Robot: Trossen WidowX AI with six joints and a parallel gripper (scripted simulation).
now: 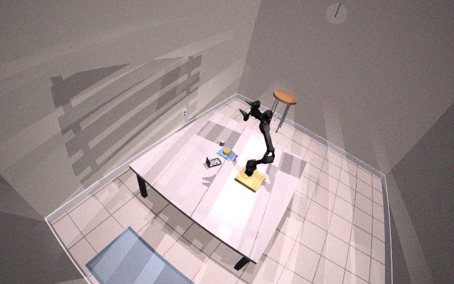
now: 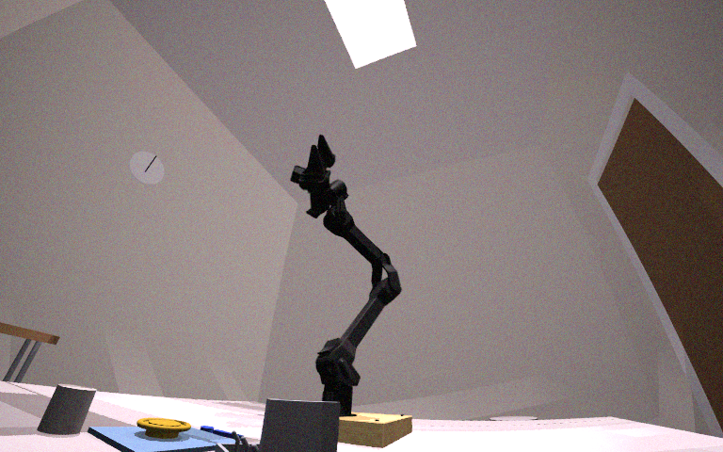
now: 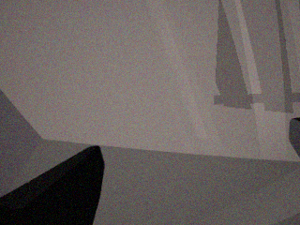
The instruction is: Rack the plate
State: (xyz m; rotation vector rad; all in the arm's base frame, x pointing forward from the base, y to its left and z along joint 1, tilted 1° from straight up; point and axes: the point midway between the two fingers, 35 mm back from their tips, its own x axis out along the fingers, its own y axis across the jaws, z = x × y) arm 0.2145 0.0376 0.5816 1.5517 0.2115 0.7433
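Observation:
The yellow plate (image 1: 226,151) (image 2: 163,425) lies flat on a blue mat (image 1: 220,154) (image 2: 114,433) on the table. The dark dish rack (image 1: 213,161) (image 2: 299,426) stands just left of the mat in the top view, with nothing in it. My gripper (image 1: 247,109) (image 2: 319,146) is open and empty. It is raised high above the table on the stretched arm, fingers pointing up and away, far from the plate and the rack. The wrist view shows only walls between the two dark finger edges, and neither the plate nor the rack.
A grey cup (image 1: 221,143) (image 2: 66,409) stands behind the mat, and a blue pen (image 1: 235,157) (image 2: 218,430) lies at its right edge. The arm stands on a wooden base (image 1: 250,180) (image 2: 373,428). A round stool (image 1: 284,97) stands beyond the table (image 1: 187,190).

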